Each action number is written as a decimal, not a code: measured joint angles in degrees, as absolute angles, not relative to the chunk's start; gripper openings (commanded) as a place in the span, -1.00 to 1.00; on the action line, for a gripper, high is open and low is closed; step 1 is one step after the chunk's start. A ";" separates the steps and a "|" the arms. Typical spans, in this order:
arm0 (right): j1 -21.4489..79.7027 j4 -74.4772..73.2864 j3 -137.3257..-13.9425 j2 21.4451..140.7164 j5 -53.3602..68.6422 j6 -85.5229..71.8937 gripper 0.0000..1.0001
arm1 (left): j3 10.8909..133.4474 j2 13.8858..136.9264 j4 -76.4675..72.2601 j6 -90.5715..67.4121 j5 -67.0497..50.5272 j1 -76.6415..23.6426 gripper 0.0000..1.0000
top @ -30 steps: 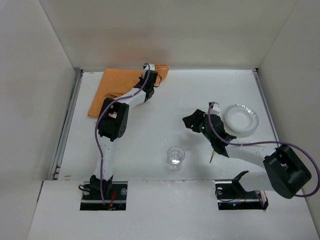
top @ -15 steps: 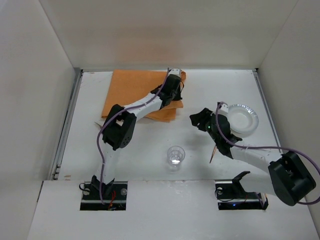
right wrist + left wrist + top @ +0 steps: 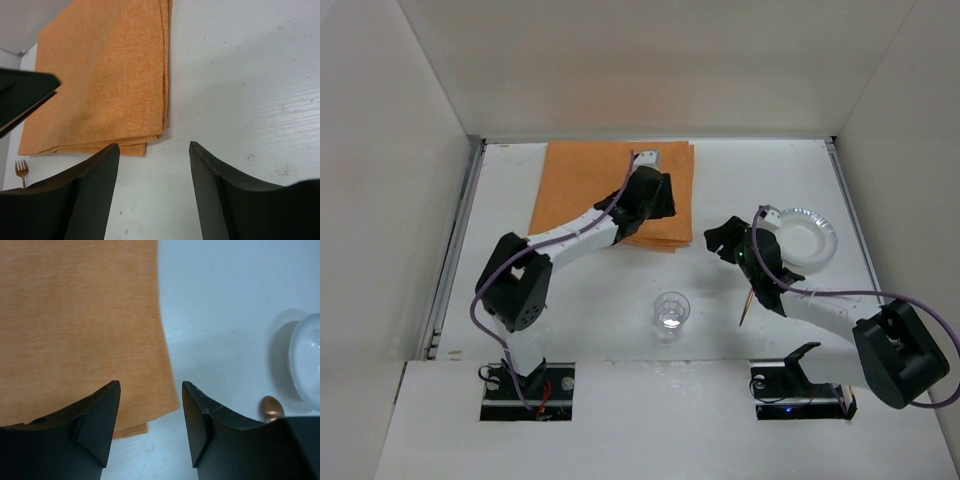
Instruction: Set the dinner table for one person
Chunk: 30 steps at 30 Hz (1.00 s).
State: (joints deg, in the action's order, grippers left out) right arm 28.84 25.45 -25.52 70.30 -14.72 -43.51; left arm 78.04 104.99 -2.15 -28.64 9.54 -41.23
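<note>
Two claws, both spread wide and holding nothing. My left claw (image 3: 151,390) hangs above a corner of the orange cloth (image 3: 75,315), with a white plate (image 3: 307,360) off to its right. My right claw (image 3: 155,147) faces that cloth's folded edge. Beneath both lies the dinner table (image 3: 225,300).

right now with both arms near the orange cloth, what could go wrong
The left gripper and right gripper, both open, crowd the same corner of the cloth, so they could bump. The cloth is folded in layers, so a pinch might lift only the top one. The glass stands between the arms, where a swinging elbow could tip it.
</note>
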 measured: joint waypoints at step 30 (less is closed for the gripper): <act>27.49 25.26 -29.30 83.18 -10.96 -45.10 0.58 | 48.49 101.73 -21.58 -55.92 18.46 -35.92 -0.45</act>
State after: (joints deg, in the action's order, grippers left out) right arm 27.49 25.26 -29.30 83.18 -10.96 -45.10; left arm 48.49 101.73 -21.58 -55.92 18.46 -35.92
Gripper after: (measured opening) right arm 0.790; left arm 0.345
